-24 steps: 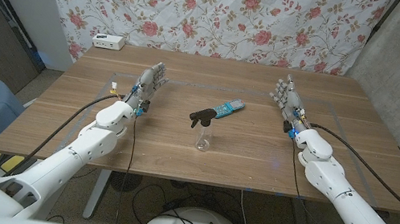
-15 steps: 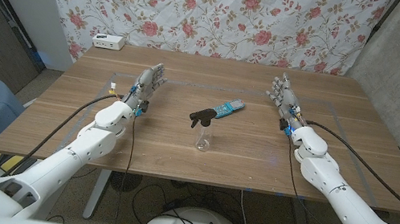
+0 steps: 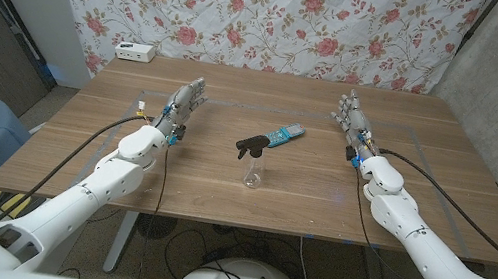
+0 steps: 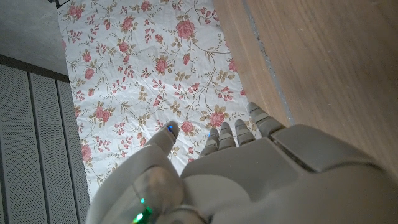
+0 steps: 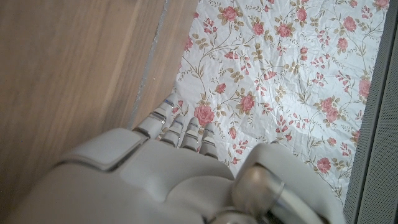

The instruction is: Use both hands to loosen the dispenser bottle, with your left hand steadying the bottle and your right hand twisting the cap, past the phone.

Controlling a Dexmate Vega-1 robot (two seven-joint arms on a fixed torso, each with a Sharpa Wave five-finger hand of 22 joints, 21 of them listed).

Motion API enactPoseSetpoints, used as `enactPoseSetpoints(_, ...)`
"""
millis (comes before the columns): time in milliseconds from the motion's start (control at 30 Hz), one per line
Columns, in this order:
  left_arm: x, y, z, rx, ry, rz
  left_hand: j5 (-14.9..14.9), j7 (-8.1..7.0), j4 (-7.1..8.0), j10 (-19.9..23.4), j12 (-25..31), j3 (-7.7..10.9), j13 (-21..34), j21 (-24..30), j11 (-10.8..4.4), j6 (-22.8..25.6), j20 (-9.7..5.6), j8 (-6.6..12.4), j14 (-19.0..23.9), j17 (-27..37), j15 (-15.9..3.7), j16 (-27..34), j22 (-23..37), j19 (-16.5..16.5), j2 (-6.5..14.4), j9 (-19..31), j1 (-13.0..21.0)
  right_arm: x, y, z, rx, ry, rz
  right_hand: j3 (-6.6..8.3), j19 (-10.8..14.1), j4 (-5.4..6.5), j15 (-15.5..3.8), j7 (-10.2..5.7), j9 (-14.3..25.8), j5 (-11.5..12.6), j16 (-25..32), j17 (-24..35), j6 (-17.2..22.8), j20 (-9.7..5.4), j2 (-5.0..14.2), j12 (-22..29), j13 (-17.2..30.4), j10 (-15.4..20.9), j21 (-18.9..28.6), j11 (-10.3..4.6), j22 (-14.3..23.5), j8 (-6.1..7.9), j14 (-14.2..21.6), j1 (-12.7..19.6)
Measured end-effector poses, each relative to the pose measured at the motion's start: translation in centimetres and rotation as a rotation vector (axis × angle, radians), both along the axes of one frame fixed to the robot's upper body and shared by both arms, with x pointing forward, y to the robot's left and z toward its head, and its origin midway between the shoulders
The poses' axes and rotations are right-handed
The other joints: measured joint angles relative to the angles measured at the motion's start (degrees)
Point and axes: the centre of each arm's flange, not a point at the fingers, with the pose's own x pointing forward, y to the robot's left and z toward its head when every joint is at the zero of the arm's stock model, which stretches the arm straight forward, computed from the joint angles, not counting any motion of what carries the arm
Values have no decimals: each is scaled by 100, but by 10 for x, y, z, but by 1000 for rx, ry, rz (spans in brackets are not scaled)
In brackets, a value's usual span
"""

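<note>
- Floral cloth (image 3: pixel 280 13): we record a white sheet printed with red roses, hung behind the far edge of the table; it also appears past the fingertips in both wrist views (image 4: pixel 155 74) (image 5: pixel 286 62).
- Wooden table (image 3: pixel 222 181): we list one brown wood-grain top that carries everything below.
- Left arm (image 3: pixel 88 194): we see a white arm coming in from the near left corner, with a black cable running along it.
- Right arm (image 3: pixel 425 240): we see its counterpart coming in from the near right corner, likewise cabled.
- Left hand (image 3: pixel 184 103): we find it over the left part of the table, fingers straight and spread, holding nothing, well apart from the bottle. In its wrist view the left hand (image 4: pixel 249 174) points its fingertips toward the cloth.
- Right hand (image 3: pixel 354 119): we find it over the right part of the table, fingers extended and apart, holding nothing, well apart from the bottle. We note the same pose in its wrist view (image 5: pixel 168 174).
- Dispenser bottle (image 3: pixel 254 164): we log a small clear bottle with a black trigger cap, upright at the middle of the table, between the two hands and touched by neither.
- Phone (image 3: pixel 284 134): we log a blue-green handset lying flat just beyond the bottle, toward the cloth.
- White box (image 3: pixel 135 52): we note a small white device at the table's far left corner.
</note>
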Motion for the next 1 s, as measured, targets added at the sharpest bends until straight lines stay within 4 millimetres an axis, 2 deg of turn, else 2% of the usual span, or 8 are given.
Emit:
enactPoseSetpoints(367, -6, -6, 2, 67, -25, 6, 0, -93, -319, 80, 0, -8, -1, 0, -79, 93, -72, 0, 92, 0, -92, 0, 0, 72, -156, 0, 201, -1, -3, 0, -9, 1, -23, 17, 29, -17, -1, 9, 0, -28, 0, 0, 20, -29, -1, 0, -1, -1, 0, 0, -1, 0, -1, 33)
enactPoseSetpoints(567, -12, -6, 2, 106, -44, 8, 0, -205, -629, 235, 13, -78, -1, -23, -173, 205, -72, 22, 219, -1, -215, 22, 0, 71, -385, -1, 431, -2, -2, -2, -5, -3, -35, 32, 31, -32, -32, 10, 1, -28, 0, 1, 19, -30, -8, 40, -1, 1, 0, 2, -1, 0, 30, 40)
enactPoseSetpoints(633, -15, -6, 2, 120, -50, 9, 0, -214, -704, 285, 22, -108, -1, -23, -223, 257, -58, 22, 237, -1, -233, 22, -1, 85, -445, -1, 490, -3, -2, -2, -3, -7, -39, 33, 31, -33, -32, 8, 1, -28, 0, 1, 21, -30, 2, 40, -1, 31, 0, 32, -1, 0, 30, 50)
enactPoseSetpoints(867, -22, -4, 1, 164, -58, 7, 0, -276, -912, 403, 32, -144, -1, -23, -282, 400, -32, 44, 402, -1, -338, 22, -1, 155, -609, -1, 654, -5, 1, -3, 9, -20, -50, 33, 31, -33, -31, -57, 1, -46, 0, 1, 86, -30, 43, 40, -1, 61, 0, 1, -1, 42, 30, 90)
enactPoseSetpoints(900, -23, -4, 0, 171, -58, 6, 5, -297, -933, 444, 44, -166, -2, -23, -296, 420, -52, 44, 437, -1, -346, 22, -1, 175, -641, -1, 687, -5, 2, -3, 11, -23, -51, 33, 31, -33, -31, -76, 5, -50, 0, 1, 104, -30, 43, 40, -2, 61, 0, 1, -1, 42, 30, 89)
enactPoseSetpoints(933, -24, -4, 0, 172, -59, 6, 24, -328, -974, 498, 44, -172, -1, -23, -307, 452, -54, 44, 498, -1, -345, 22, -1, 177, -678, -1, 723, -5, 2, -3, 13, -25, -54, 33, 31, -32, -31, -173, 11, -50, 0, 1, 129, -30, 43, 40, -2, 61, 0, 1, -1, 42, 30, 89)
enactPoseSetpoints(967, -25, -3, 0, 180, -61, 6, 34, -362, -999, 553, 44, -185, -1, -23, -344, 502, -50, 45, 571, -1, -341, 47, -1, 218, -720, -1, 765, -5, 3, -3, 14, -26, -55, 33, 30, -33, -31, -371, 16, -68, 0, 1, 121, -30, 43, 40, -1, 61, 0, 1, -1, 42, 30, 90)
enactPoseSetpoints(1000, -26, -3, -1, 186, -65, 7, 49, -376, -1021, 636, 44, -206, -1, -23, -367, 586, -50, 65, 650, -1, -340, 66, -1, 259, -771, -1, 817, -5, 3, -3, 15, -28, -60, 45, 30, -44, -9, -497, 17, -71, 0, 1, 112, -30, 43, 40, -2, 61, 0, 1, -1, 42, 52, 89)
